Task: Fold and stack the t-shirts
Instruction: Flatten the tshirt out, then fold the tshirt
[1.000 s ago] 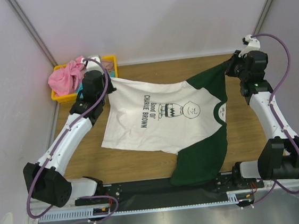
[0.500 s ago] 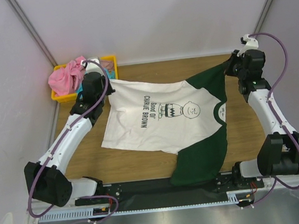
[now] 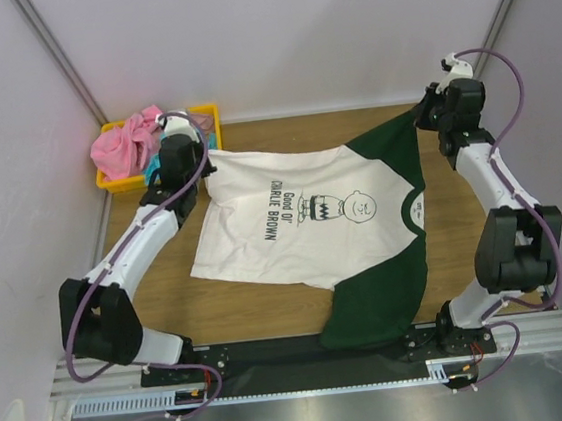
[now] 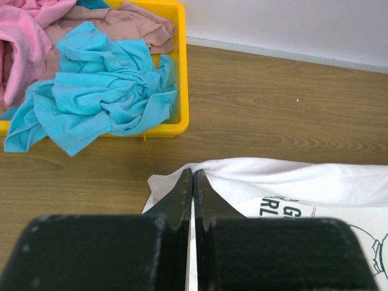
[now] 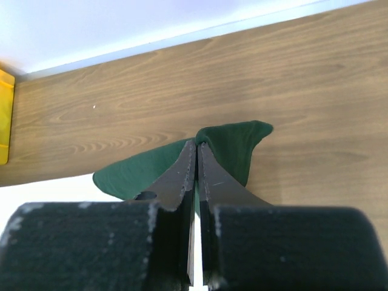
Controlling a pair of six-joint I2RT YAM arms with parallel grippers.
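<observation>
Robotics lab test cell: plain white enclosure walls (image 3: 272, 30), metal corner struts (image 3: 55, 53), wooden counter (image 3: 283, 132), left arm (image 3: 134, 246) and right arm (image 3: 506, 197) bolted to black base plate (image 3: 276, 354).

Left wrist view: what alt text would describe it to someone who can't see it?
The left gripper, two black fingers pressed together, is shut on the edge of a white t-shirt with black print, which lies on a wooden table. Beyond it at upper left, a yellow tray holds a crumpled turquoise shirt and a pink shirt.

The white t-shirt (image 3: 315, 247) reads "Good Ol' Charlie Brown"
</observation>
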